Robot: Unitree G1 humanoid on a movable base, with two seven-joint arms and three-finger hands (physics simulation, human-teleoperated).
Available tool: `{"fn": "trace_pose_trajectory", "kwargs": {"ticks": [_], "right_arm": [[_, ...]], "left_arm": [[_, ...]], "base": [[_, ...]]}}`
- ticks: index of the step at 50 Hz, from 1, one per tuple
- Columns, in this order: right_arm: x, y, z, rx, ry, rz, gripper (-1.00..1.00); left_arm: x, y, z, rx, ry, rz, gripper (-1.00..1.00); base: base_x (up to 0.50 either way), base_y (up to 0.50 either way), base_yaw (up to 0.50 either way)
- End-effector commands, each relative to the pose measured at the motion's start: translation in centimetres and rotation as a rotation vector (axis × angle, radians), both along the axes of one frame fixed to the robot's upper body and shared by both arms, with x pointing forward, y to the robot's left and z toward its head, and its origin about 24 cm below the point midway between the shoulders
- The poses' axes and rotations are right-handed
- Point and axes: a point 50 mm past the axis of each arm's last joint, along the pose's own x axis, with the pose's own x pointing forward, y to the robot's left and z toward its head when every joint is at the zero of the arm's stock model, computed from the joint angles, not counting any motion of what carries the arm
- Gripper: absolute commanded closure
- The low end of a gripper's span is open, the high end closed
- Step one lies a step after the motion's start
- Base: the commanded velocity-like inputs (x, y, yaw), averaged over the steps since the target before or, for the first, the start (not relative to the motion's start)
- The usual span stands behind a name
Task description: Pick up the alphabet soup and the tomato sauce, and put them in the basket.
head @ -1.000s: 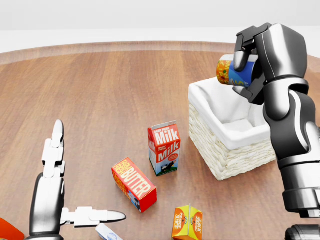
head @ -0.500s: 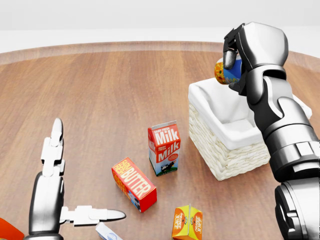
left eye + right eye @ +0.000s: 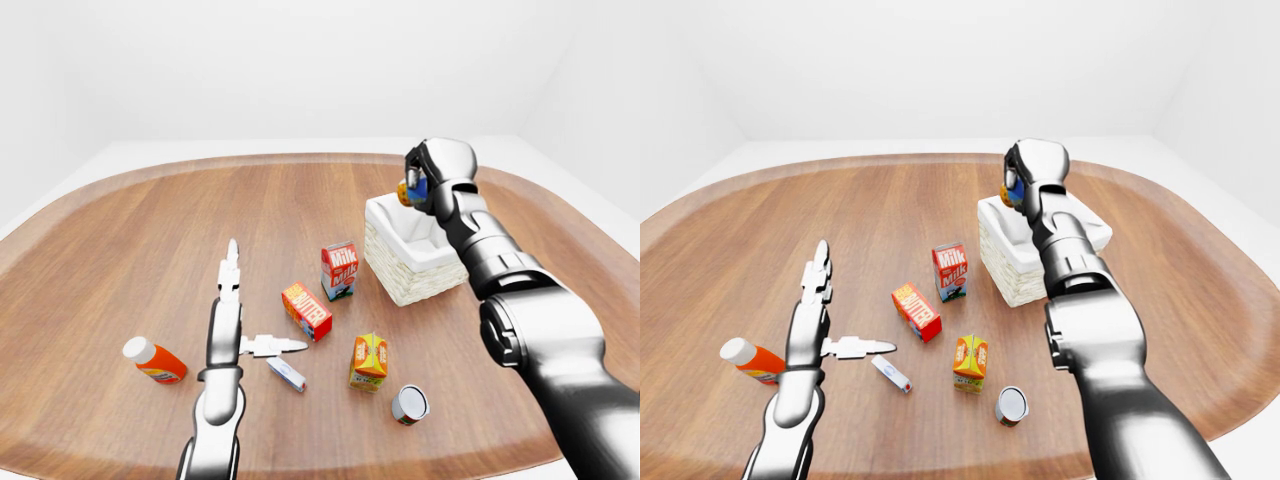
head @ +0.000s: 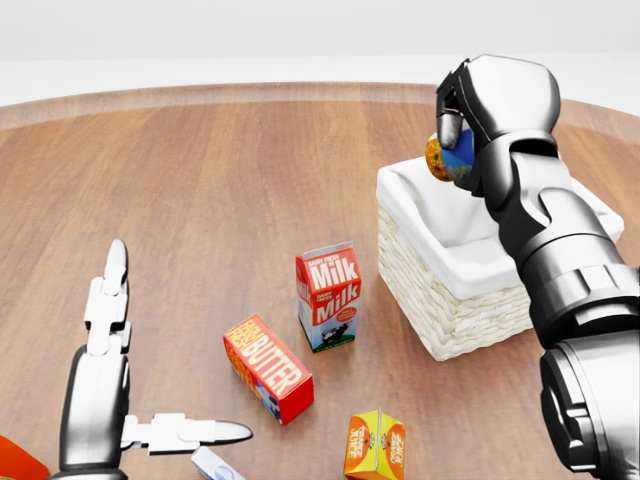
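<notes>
My right hand [image 4: 455,130] is shut on the alphabet soup can [image 4: 449,156], which has a blue and orange label. It holds the can on its side, above the top-left part of the white-lined wicker basket [image 4: 450,325]. The tomato sauce can [image 3: 409,404], silver-topped with a red side, stands on the wooden table towards the bottom of the left-eye view, below the basket. My left hand [image 4: 165,350] lies open and flat at the head view's lower left, holding nothing.
Left of the basket stands a milk carton [image 4: 328,297], with a butter box [image 4: 267,368] and an orange juice carton [image 4: 375,447] below it. A small white box [image 3: 286,373] lies by my left thumb. A ketchup bottle [image 3: 155,361] lies at the left.
My right hand has carried the soup can leftward and a little down, and the forearm has swung in over the basket. The left hand and the table items have not moved.
</notes>
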Motion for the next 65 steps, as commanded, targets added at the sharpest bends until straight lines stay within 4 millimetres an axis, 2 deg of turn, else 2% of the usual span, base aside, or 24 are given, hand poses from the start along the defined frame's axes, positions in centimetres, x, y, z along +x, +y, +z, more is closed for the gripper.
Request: {"fn": "trace_pose_trajectory", "kwargs": {"ticks": [1,27,65], "right_arm": [[0.0,0.0,-0.9,-0.024,0.043,-0.008,1.0],[-0.6,-1.9,-3.5,-0.04,0.122,-0.053,1.0],[-1.3,-2.5,-6.0,-0.032,0.18,-0.068,1.0]], "left_arm": [[-0.1,0.1,0.1,-0.013,-0.002,0.003,-1.0],[0.0,0.2,0.3,-0.019,-0.012,0.003,-1.0],[-0.1,0.1,0.0,-0.013,0.0,0.004,-1.0]], "base": [[0.0,0.0,0.0],[0.0,0.0,0.0],[0.0,0.0,0.0]]}}
